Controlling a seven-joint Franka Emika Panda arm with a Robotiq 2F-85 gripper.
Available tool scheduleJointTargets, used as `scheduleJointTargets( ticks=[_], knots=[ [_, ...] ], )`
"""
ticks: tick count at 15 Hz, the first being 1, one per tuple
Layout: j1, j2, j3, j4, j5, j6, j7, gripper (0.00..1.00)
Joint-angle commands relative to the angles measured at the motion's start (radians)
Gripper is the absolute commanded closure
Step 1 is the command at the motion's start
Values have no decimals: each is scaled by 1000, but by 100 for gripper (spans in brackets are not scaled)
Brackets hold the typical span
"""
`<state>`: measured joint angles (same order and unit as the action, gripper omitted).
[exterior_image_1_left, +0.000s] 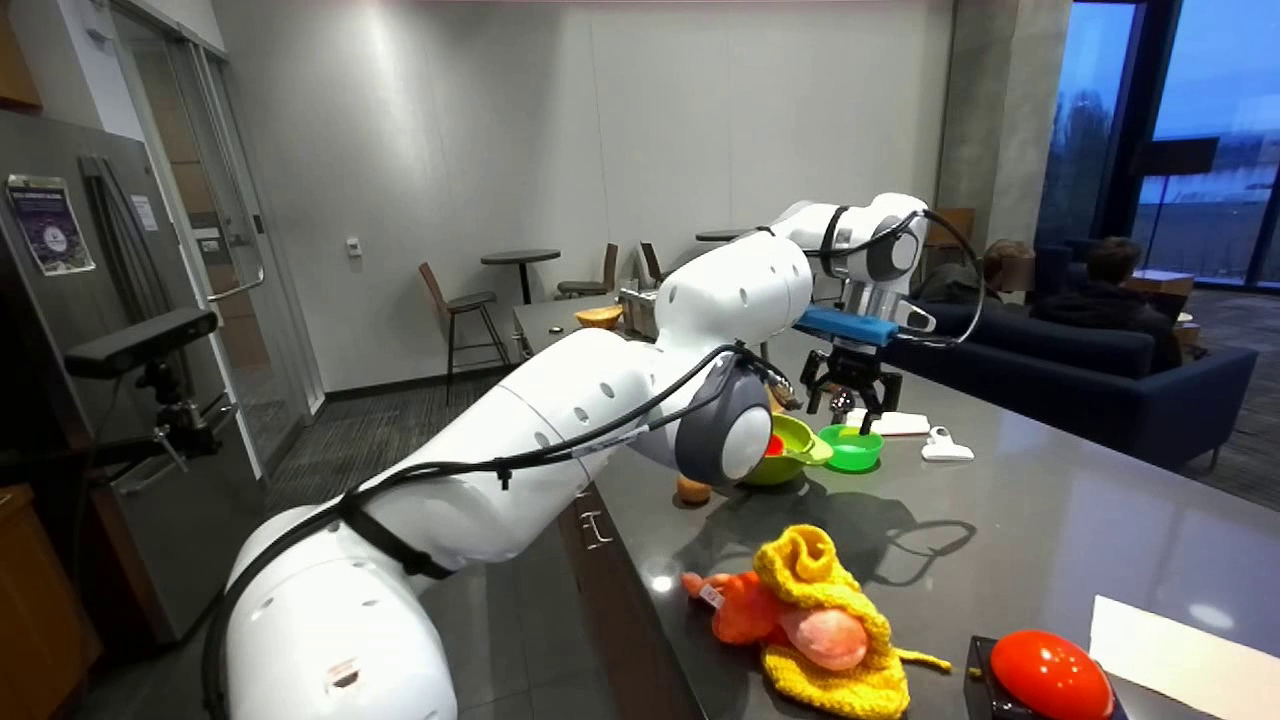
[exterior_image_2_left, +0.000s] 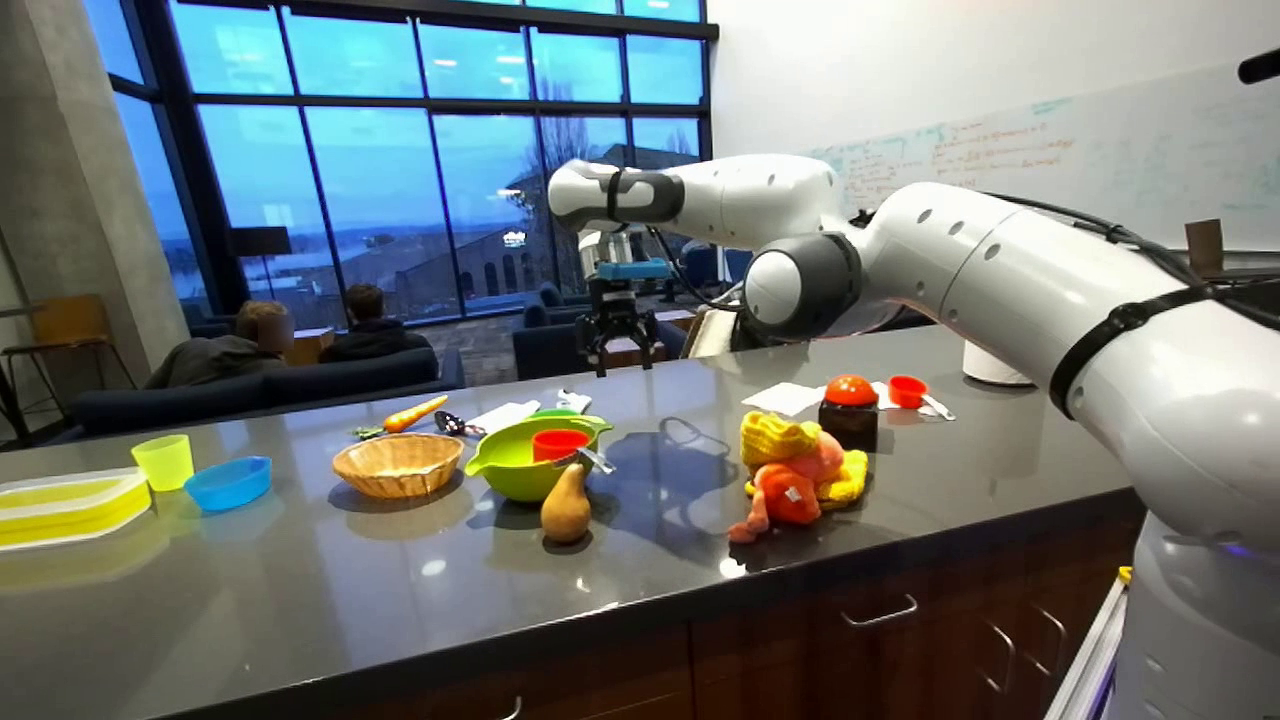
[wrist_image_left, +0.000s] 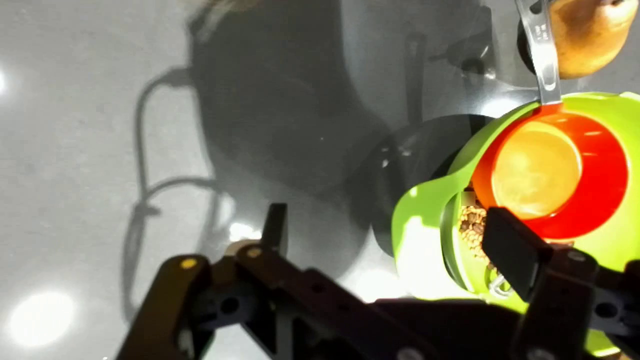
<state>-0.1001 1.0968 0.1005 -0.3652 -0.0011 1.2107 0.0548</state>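
Hovering now with gripper (exterior_image_2_left: 623, 366) spread wide, clasping nothing, near the lime bowl (exterior_image_2_left: 508, 478) cradling a red measuring cup (exterior_image_2_left: 558, 444), seemingly steadied by its overhanging handle (wrist_image_left: 546, 60)!

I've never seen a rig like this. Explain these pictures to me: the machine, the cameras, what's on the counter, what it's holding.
The machine is a white robot arm ending in a black gripper, which works like a simple hand.

Two pictures come from cameras standing outside the robot; the close-up comes from a camera on its wrist, looking down at the counter.

On that counter are a green bowl with a red cup in it, a pear beside the bowl, a wicker basket, a carrot, a blue bowl, an orange soft toy with yellow knitting, and a red button on a black base, among other things.

Nothing is held: the jaws stand open above the counter.
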Motion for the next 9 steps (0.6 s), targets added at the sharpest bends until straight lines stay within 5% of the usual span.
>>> scheduleJointTargets(
  ticks=[1, 9],
  knots=[
    [-26, -38, -40, -15, 38, 0, 44, 0],
    [-104, -76, -54, -26, 114, -42, 210, 0]
  ],
)
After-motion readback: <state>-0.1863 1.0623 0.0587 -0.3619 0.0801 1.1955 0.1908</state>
